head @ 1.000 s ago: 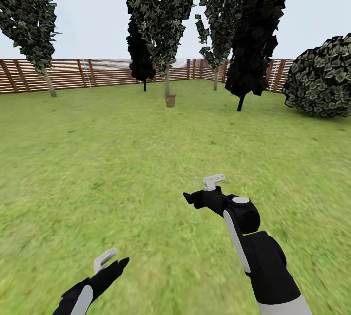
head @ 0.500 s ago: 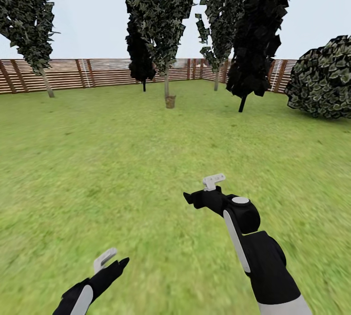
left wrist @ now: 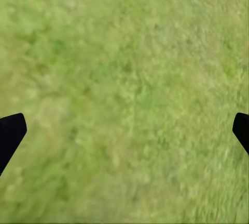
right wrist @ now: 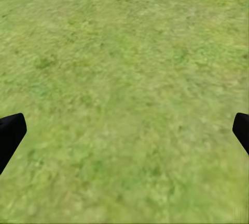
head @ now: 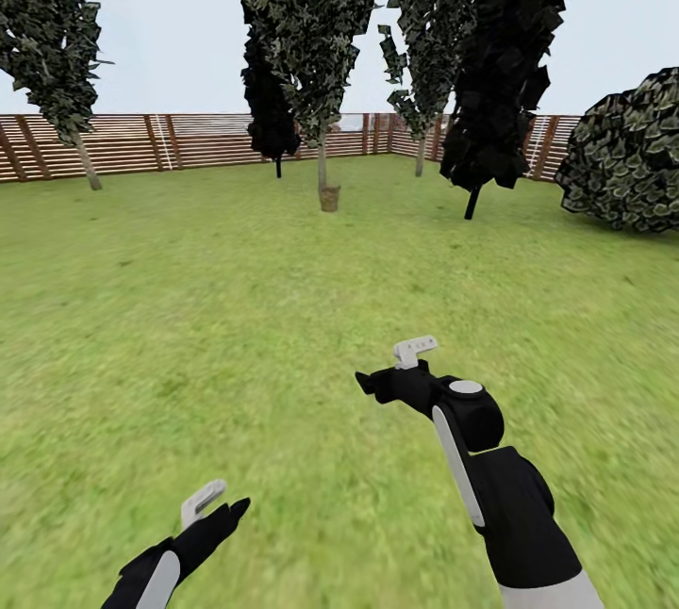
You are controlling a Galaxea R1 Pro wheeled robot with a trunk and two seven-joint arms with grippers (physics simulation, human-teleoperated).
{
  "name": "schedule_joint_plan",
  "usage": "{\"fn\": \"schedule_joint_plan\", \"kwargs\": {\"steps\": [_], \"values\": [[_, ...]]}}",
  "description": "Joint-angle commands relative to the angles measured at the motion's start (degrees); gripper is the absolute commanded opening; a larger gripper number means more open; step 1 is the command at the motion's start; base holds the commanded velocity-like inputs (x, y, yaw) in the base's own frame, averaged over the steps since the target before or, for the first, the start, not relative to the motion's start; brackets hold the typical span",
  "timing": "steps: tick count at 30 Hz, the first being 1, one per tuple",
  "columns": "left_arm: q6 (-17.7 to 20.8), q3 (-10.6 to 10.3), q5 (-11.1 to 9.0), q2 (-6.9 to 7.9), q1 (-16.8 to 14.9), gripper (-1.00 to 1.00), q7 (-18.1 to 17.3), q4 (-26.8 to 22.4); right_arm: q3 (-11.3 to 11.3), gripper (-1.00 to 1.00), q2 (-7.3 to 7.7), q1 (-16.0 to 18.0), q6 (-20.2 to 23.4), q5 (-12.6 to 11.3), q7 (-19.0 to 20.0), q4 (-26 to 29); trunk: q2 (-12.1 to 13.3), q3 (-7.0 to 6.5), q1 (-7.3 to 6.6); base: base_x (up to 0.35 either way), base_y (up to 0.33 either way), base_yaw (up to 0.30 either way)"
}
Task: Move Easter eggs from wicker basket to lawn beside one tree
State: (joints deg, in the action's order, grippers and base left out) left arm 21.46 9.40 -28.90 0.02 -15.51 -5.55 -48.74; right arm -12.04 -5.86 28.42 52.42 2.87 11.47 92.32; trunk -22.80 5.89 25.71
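Note:
Far ahead on the lawn (head: 283, 307) a small tan wicker basket (head: 328, 197) stands at the foot of a tree (head: 322, 155) with a pale trunk. At this distance no eggs can be made out in it. My left gripper (head: 215, 507) hangs low at the near left, my right gripper (head: 375, 383) a little further forward at the middle right. In the left wrist view the gripper (left wrist: 124, 135) is open over bare grass, its dark fingertips (left wrist: 10, 133) far apart. The right gripper (right wrist: 124, 135) is open the same way, with nothing between its fingertips (right wrist: 10, 133).
A brown slat fence (head: 123, 142) rings the garden at the back. Another pale-trunked tree (head: 85, 161) stands far left, and a third (head: 420, 156) near the fence. A dark tree with a thin black trunk (head: 470, 202) and a round bush (head: 627, 156) stand to the right.
The whole view has crept forward: the left tree and the right bush drift outward toward the picture's edges. Both arms keep their pose.

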Motion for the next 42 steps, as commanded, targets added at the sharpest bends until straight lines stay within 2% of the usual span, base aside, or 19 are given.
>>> {"fn": "schedule_joint_plan", "kwargs": {"steps": [1, 42], "values": [[0.42, 0.16, -0.37, -0.02, -0.04, 1.00, -0.16, -0.05, 0.01, 1.00, -0.02, 0.06, 0.26, 0.31, 0.30, 0.06, -0.12, 0.13, 0.07, 0.334, 0.000, 0.000], [0.42, 0.13, -0.35, -0.02, -0.04, 1.00, -0.16, -0.07, -0.20, 1.00, 0.04, 0.06, 0.23, 0.31, 0.22, 0.05, -0.12, 0.13, 0.07, 0.334, 0.000, 0.000]]}}
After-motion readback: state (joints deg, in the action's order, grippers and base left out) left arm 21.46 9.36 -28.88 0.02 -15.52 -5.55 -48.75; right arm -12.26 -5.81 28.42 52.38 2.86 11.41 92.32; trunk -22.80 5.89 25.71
